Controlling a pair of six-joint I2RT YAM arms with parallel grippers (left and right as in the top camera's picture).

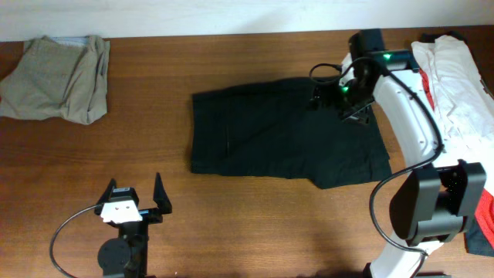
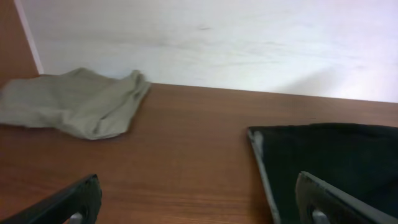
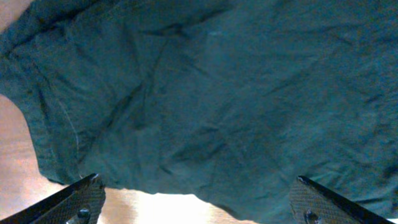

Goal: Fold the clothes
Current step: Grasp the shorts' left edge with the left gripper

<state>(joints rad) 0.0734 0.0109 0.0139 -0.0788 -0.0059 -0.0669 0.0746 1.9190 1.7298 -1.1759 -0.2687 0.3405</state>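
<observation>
At 7 o'clock the left end effector (image 1: 136, 187) sits empty over the worktop (image 1: 255, 224), fingers spread. The black shorts (image 1: 285, 135) lie flat at centre, and the right end effector (image 3: 196, 190) hangs open above their 2 o'clock corner, gripping nothing. A shallow pinch there could slip off the fabric, or drag the unpinned shorts into bunching.

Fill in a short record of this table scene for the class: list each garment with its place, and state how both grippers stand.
Black shorts: lying flat, middle of the table
Khaki garment: bunched, far left corner
White and red clothes: piled at the right edge
Left gripper: open, over bare wood near the front edge
Right gripper: open, over the right part of the black shorts
</observation>
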